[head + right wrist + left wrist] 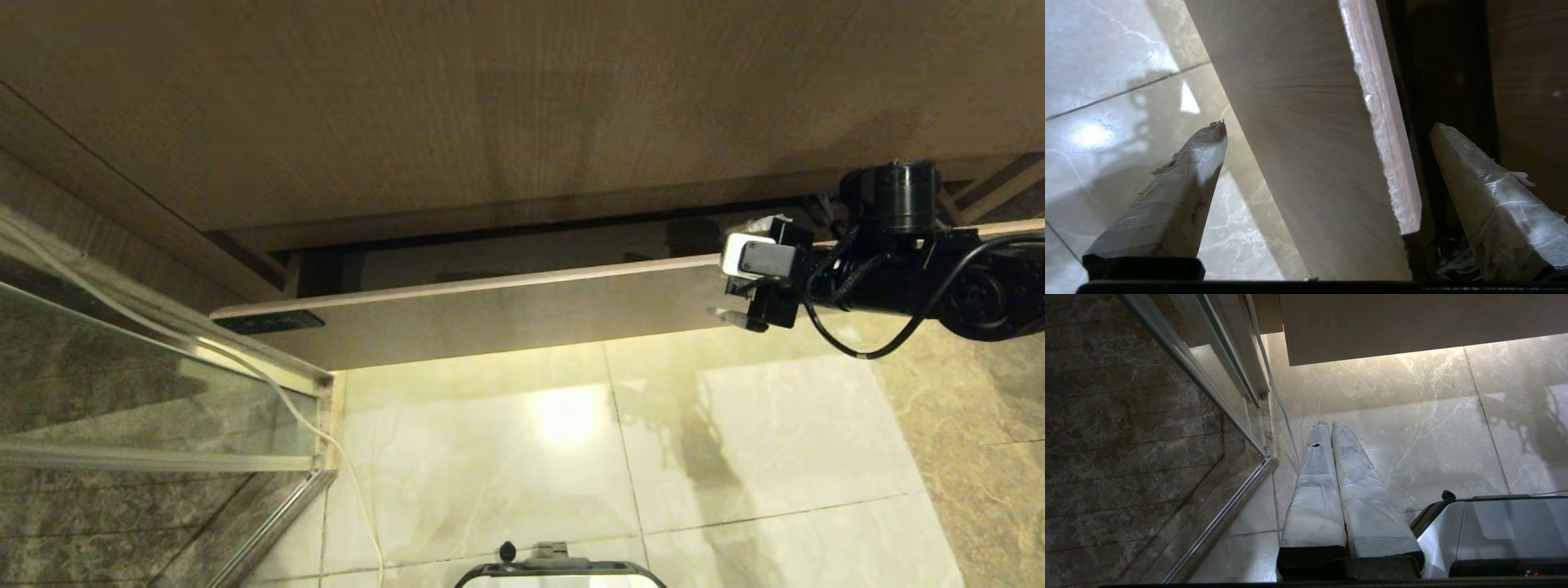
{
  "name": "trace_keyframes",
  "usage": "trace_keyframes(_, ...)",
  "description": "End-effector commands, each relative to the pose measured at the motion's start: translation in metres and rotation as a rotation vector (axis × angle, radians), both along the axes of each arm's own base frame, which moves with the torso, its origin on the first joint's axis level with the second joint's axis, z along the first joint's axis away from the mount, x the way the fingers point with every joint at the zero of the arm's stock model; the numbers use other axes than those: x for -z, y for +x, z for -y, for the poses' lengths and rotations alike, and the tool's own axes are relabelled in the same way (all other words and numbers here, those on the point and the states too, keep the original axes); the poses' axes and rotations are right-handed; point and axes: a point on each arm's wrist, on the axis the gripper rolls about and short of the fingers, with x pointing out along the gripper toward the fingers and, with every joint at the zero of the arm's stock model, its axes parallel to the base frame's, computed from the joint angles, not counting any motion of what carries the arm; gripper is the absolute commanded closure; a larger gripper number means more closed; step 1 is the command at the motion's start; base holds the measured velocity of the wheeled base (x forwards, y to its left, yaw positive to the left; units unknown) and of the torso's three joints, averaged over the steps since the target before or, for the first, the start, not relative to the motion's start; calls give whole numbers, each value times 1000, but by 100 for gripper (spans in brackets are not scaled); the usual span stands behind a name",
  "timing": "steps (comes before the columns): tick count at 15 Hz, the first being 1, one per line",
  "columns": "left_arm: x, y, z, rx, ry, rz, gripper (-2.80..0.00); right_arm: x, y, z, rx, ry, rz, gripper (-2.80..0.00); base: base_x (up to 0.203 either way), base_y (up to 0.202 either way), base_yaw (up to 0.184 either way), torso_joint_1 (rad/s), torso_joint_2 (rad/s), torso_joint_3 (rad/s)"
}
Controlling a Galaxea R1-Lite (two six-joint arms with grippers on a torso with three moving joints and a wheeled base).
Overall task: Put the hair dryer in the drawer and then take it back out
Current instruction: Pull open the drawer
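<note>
I'm looking at the drawer (490, 314), standing partly pulled out from under the wood-grain cabinet (490, 106), its low front carrying a small dark label (269, 322) near the left end. I cannot pick out the hair dryer anywhere; the strip of drawer interior I'm seeing is dark.

My right gripper (1327, 134) is sitting at the right end of the drawer front, fingers spread wide and straddling the top edge of the panel: one finger (1180, 183) is hanging outside over the floor, the other (1490, 196) inside over the dark interior. It is holding nothing. Whether either finger is touching the wood, I cannot tell.

My left gripper (1330, 425) is parked low, its taped fingers pressed together and empty, pointing over the marble floor tiles (735, 449). A glass shower partition (122, 367) is standing to the left, a white cable (343, 465) trailing beside it.
</note>
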Motion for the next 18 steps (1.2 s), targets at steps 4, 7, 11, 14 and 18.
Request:
trace_keyframes(4,0,0,0,1,-1,0,0,-5,-35,7,20,-34,-102,-280,0,0,0,0,0,0)
trace_keyframes(7,0,0,0,0,-1,0,0,-5,-51,10,43,-49,-113,-280,0,0,0,0,0,0)
trace_keyframes(11,0,0,0,0,-1,0,0,-8,-80,16,50,-52,-184,-280,0,0,0,0,0,0)
trace_keyframes(14,0,0,0,0,-1,0,0,0,-122,29,70,-67,-293,-280,0,0,0,0,0,0)
trace_keyframes(18,0,0,0,2,-1,0,0,26,-202,46,99,-82,-453,-280,0,0,0,0,0,0)
